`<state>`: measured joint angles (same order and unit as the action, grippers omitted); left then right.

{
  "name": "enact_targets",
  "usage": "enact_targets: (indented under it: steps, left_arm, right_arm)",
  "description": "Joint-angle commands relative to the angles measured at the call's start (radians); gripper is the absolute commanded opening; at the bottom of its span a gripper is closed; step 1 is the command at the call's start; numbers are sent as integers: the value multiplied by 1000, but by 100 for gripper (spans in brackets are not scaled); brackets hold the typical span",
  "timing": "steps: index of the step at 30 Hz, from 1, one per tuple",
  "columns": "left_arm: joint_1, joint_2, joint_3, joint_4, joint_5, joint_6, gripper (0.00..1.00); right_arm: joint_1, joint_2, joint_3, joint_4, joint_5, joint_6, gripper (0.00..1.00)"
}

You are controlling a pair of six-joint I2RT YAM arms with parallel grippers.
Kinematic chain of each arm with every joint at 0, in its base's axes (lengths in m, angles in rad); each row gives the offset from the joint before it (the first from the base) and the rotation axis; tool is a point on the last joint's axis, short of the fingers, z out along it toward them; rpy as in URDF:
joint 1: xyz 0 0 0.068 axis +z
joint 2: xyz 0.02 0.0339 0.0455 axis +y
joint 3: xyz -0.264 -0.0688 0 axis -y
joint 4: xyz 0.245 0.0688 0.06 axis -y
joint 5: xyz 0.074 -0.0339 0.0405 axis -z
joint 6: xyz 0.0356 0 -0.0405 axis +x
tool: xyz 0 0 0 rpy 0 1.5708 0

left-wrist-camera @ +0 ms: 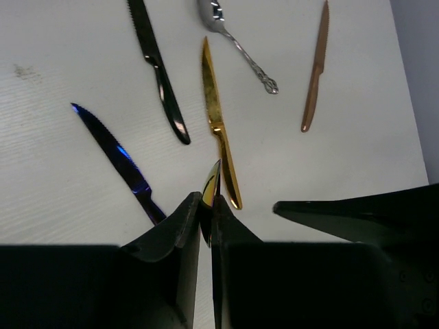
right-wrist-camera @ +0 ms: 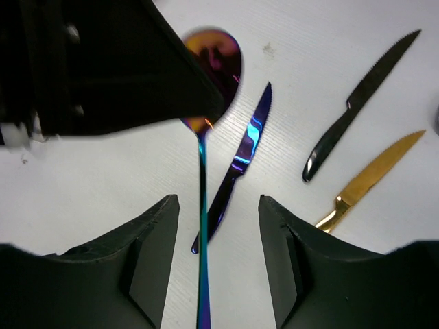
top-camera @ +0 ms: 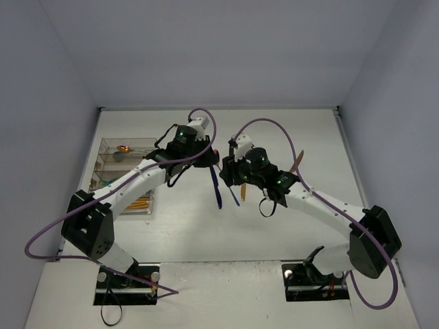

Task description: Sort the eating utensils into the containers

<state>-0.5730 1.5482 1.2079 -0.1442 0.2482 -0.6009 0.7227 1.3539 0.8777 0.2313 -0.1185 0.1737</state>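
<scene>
My left gripper (top-camera: pixel 208 159) (left-wrist-camera: pixel 207 199) is shut on the bowl of an iridescent blue-purple spoon (right-wrist-camera: pixel 202 178) and holds it above the table. In the left wrist view only the spoon's thin edge (left-wrist-camera: pixel 210 184) shows. My right gripper (top-camera: pixel 230 175) (right-wrist-camera: pixel 218 199) is open, with the spoon's handle running between its jaws and touching neither. One right fingertip (left-wrist-camera: pixel 288 208) shows beside the left jaws. The clear tray (top-camera: pixel 110 141) lies at the left, partly hidden by the left arm, with several utensils in it.
On the table under the grippers lie a blue knife (left-wrist-camera: pixel 113 151) (right-wrist-camera: pixel 243 147), a black knife (left-wrist-camera: pixel 161 75) (right-wrist-camera: pixel 343 127), a gold knife (left-wrist-camera: pixel 218 116) (right-wrist-camera: pixel 370 175), a silver spoon (left-wrist-camera: pixel 236 44) and a copper knife (left-wrist-camera: pixel 315 68) (top-camera: pixel 296 162). Walls enclose three sides.
</scene>
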Motion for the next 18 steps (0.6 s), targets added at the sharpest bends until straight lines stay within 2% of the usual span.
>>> enact_targets:
  steps: [1,10,14,18]
  left_arm:
    - [115,-59,15,-11,-100,-18,0]
    - [553,-76,6,-10,-157,-157,0]
    - [693,-18,54,0,-159,-193,0]
    - [754,53,111,-10,-177,-197,0]
  right_arm:
    - [2,-77,-33,64,109,10,50]
    - [-34,-172,-119,57,206,40,51]
    - [-64,-203,-151,54,209,47,52]
    - [-94,-230,-170,51,191,50,52]
